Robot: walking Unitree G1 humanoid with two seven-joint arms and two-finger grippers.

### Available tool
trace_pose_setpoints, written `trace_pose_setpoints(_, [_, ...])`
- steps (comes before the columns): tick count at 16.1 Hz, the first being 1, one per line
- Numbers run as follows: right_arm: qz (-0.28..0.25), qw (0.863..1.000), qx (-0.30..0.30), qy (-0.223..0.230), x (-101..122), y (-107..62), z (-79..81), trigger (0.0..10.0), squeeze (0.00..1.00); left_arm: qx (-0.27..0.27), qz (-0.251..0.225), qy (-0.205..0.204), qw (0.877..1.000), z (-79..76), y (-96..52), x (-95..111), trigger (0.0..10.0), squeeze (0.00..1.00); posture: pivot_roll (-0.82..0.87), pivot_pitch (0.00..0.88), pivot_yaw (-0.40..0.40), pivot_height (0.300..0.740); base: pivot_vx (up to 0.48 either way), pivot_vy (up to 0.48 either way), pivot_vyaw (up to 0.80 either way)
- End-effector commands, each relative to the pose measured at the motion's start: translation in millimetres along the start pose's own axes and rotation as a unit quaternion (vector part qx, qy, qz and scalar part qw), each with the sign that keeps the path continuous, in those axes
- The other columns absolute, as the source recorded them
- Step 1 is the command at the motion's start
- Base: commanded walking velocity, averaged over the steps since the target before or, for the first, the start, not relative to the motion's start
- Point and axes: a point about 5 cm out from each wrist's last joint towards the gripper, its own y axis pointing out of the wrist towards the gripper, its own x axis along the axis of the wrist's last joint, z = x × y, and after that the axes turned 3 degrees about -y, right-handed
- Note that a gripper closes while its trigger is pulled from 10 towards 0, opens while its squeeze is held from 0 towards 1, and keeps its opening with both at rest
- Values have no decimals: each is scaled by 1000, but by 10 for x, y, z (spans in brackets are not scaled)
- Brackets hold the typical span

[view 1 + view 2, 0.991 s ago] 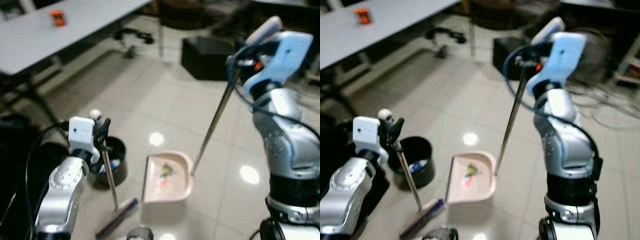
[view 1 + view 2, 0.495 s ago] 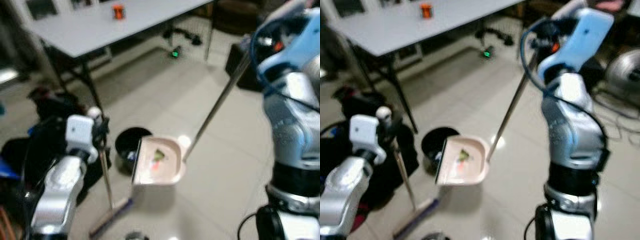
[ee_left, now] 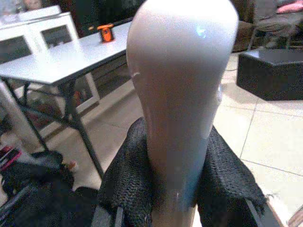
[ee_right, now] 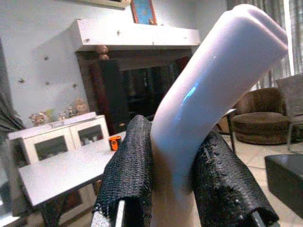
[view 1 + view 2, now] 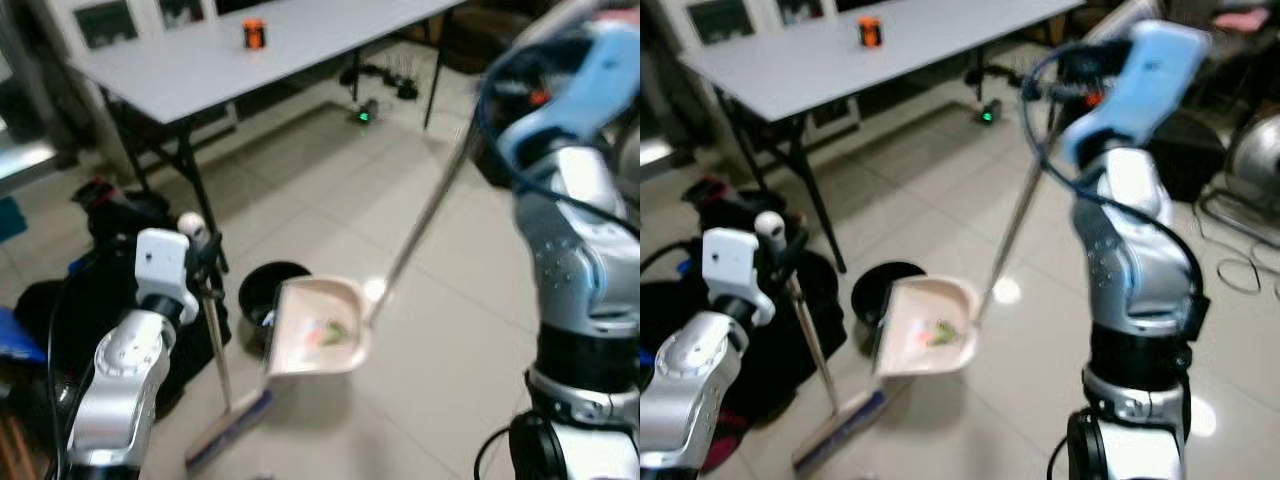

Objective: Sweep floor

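Note:
My left gripper [image 5: 205,262] is shut on the broom handle [image 3: 180,109], which ends in a pale knob. Its thin rod runs down to the broom head [image 5: 228,427] on the tiled floor. My right gripper [image 5: 1065,90], raised high, is shut on the dustpan handle [image 4: 208,94]. That long rod slopes down to the pale pink dustpan [image 5: 315,330], lifted and tilted beside the black bin [image 5: 268,290]. Small green and red scraps [image 5: 330,333] lie in the pan.
A grey folding table [image 5: 250,60] with an orange object [image 5: 254,33] stands behind. Dark bags [image 5: 110,250] lie on the floor at my left. A black box [image 3: 270,71] and cables [image 5: 1240,270] sit at the right. Open tiled floor lies ahead.
The camera has shifted a little. The dustpan hangs slightly higher and its edge now sits by the bin's rim. Both grippers keep their hold.

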Motion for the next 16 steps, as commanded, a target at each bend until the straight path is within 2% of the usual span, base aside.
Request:
trace_pose_setpoints(1, [-24, 1000, -3, -14, 120, 15, -42, 10000, 0, -7, -20, 1, 1000, -47, 37, 88, 10000, 0, 25, 0, 42, 740, 352, 0, 0])
trace_pose_setpoints(2, [-23, 1000, 1, -16, 118, 17, -30, 10000, 0, -8, -21, 0, 1000, -52, 38, 90, 10000, 0, 25, 0, 42, 740, 368, 0, 0])
trace_pose_setpoints(10, [-24, 1000, -10, 13, 119, 51, -48, 10000, 0, -5, -26, -5, 1000, -58, 36, 110, 10000, 0, 35, 0, 31, 740, 372, 0, 673])
trace_pose_setpoints(12, [-25, 999, -16, 36, 112, 61, -59, 10000, 0, -5, -25, -6, 1000, -52, 17, 105, 10000, 0, 36, 0, 29, 740, 371, 0, 0])
trace_pose_setpoints(16, [-26, 998, -30, 40, 106, 80, -99, 10000, 0, -5, -26, -4, 1000, -52, 25, 106, 10000, 0, 34, 0, 33, 740, 374, 0, 0])
